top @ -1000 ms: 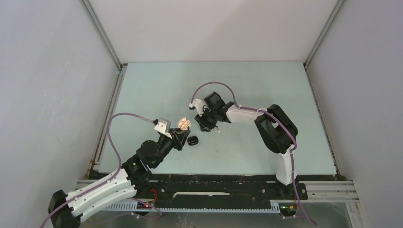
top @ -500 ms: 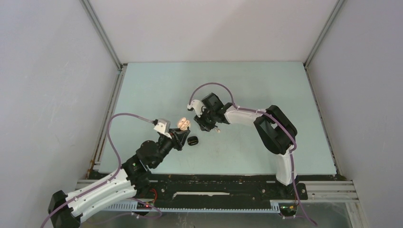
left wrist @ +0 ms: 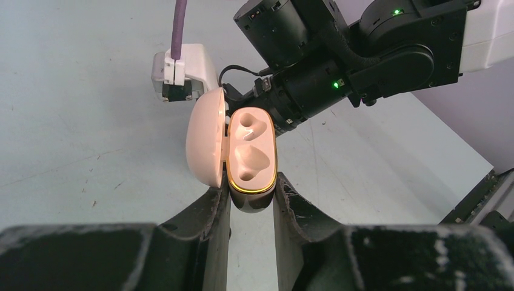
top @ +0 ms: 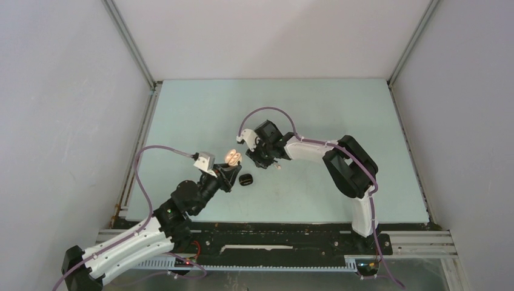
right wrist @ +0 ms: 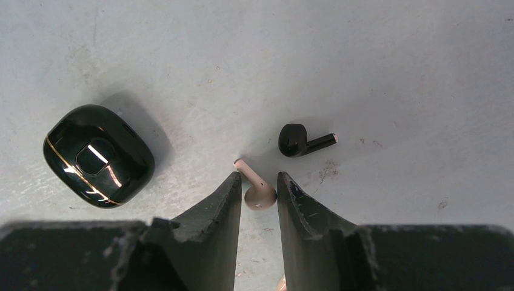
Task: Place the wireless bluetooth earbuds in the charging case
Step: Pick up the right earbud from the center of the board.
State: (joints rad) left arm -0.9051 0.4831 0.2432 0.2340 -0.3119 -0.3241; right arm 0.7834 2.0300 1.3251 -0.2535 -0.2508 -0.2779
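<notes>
From above, the left gripper [top: 231, 170] holds an open beige charging case [top: 233, 157] beside the right gripper [top: 267, 162]. Left wrist: jaws clamp the glossy, gold-rimmed case, two moulded sockets showing. Right wrist: jaws bracket a beige earbud [right wrist: 259, 194] at its rounded head. A black earbud [right wrist: 295, 139] and a glossy black case [right wrist: 99, 156] lie on the matte table [right wrist: 388, 73].

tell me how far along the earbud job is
Done: the left gripper holds the beige case open, nothing in it yet. In hand: the right gripper brackets a beige earbud on the table; whether it is gripped is unclear. Left: seat it; a black earbud and a closed black case lie nearby.
</notes>
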